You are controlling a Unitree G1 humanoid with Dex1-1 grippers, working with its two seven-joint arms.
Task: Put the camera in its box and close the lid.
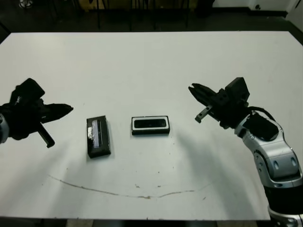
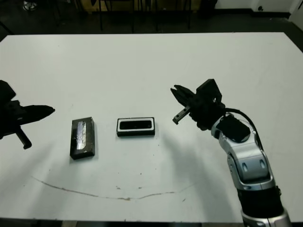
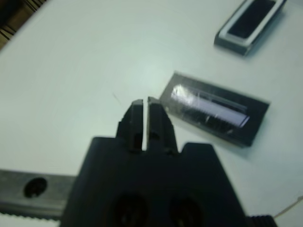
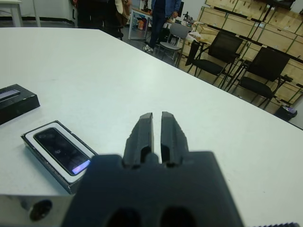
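Observation:
The box (image 1: pixel 150 133), a shallow black tray with white lining, sits mid-table. The camera (image 1: pixel 150 124) lies flat inside it, its glossy face showing a bluish glint in the right wrist view (image 4: pixel 61 150). The lid (image 1: pixel 98 136), a black panel with a pale stripe, lies flat on the table just left of the box, apart from it. My left gripper (image 1: pixel 70 109) hovers shut and empty to the left of the lid. To the right of the box and a little above the table, my right gripper (image 1: pixel 191 88) is shut and empty, pointing to the back left, past the box.
A thin brown mark (image 1: pixel 142 195) curves across the table near its front edge. Beyond the far edge, the right wrist view shows chairs (image 4: pixel 222 47), wooden crates and a standing person (image 4: pixel 163 14).

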